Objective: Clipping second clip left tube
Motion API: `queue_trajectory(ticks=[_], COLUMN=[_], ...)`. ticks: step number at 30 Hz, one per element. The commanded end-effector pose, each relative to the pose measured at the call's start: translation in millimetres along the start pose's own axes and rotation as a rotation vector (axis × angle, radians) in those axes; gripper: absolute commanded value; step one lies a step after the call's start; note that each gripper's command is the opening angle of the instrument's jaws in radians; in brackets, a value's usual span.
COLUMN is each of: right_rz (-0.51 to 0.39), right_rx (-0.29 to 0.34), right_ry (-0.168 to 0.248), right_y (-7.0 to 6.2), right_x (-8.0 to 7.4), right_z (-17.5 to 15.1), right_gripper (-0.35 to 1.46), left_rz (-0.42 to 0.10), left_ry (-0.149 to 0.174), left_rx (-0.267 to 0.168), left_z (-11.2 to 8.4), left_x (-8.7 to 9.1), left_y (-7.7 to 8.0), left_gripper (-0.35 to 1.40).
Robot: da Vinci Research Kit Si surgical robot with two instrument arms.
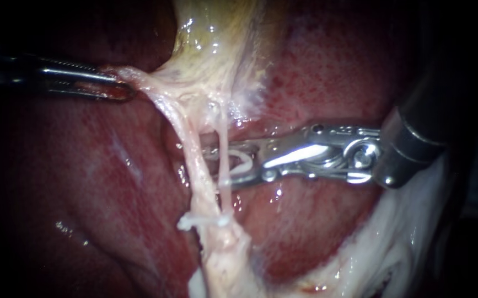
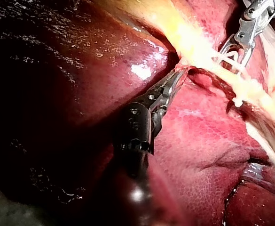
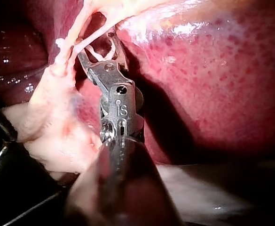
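With the left tool [image 1: 124, 88] clenched on tissue [image 1: 156, 96] held taut, and the right tool [image 1: 208, 163] carrying an open clip [image 1: 242, 165] astride the tube [image 1: 224, 146], just above the seated clip [image 1: 203, 221], we judged it should close squarely only once both clip tips cleared the tube.

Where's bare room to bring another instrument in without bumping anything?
Free: bare liver below the left instrument gripping tissue, left of the tubes; more liver above the right instrument. Crowded at the tubes, where the right instrument holds its clip.
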Motion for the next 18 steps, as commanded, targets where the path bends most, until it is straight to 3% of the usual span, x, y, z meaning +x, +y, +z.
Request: queue_trajectory(ticks=[1, 11, 18], right_rz=[-0.010, -0.061, -0.058], right_rx=[0.000, 0.007, 0.019], right_ry=[-0.007, -0.022, -0.008], right_y=[0.0, 0.1, -1.4], right_x=[-0.1, -1.2, -0.7], right_z=[-0.5, -2.8, -3.7], right_gripper=[0.43, 0.47, 0.50], left_rz=[0.000, 0.000, 0.001], left_ry=[0.000, 0.000, 0.000], left_rx=[-0.001, -0.002, -0.002], left_z=[0.0, -0.1, -0.2], left_x=[0.0, 0.0, 0.0], left_y=[0.0, -0.1, -0.1], left_gripper=[-0.35, -0.35, -0.35])
